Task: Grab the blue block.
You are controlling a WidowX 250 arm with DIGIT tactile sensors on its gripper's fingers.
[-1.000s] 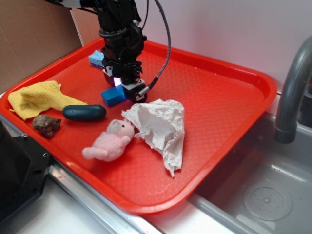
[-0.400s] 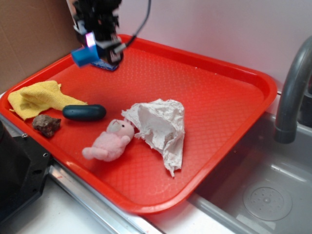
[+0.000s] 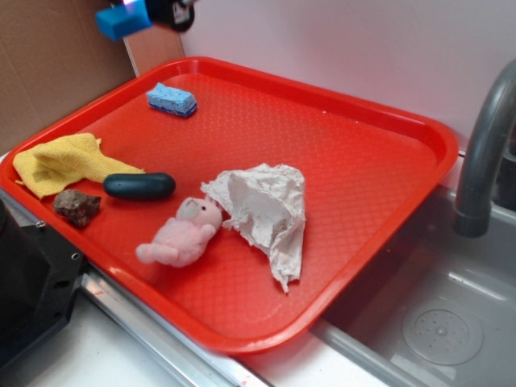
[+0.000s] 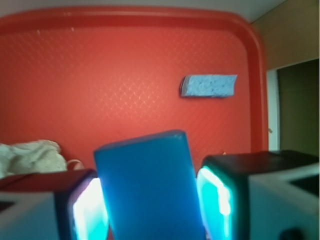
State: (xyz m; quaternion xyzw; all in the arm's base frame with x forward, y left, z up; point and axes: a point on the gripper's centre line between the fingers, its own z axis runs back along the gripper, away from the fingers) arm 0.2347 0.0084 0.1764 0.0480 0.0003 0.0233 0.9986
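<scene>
Blue block (image 4: 150, 187) clamped in jaws (tilted), airborne.

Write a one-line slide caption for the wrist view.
Gripper clamps the blue block high above the red tray; sponge lies below.

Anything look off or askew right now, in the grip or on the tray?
One thing: the blue block sits tilted between the fingers, not square, held high above the tray. Otherwise nothing stands out: the sponge lies flat, and nothing looks spilled or damaged.
</scene>
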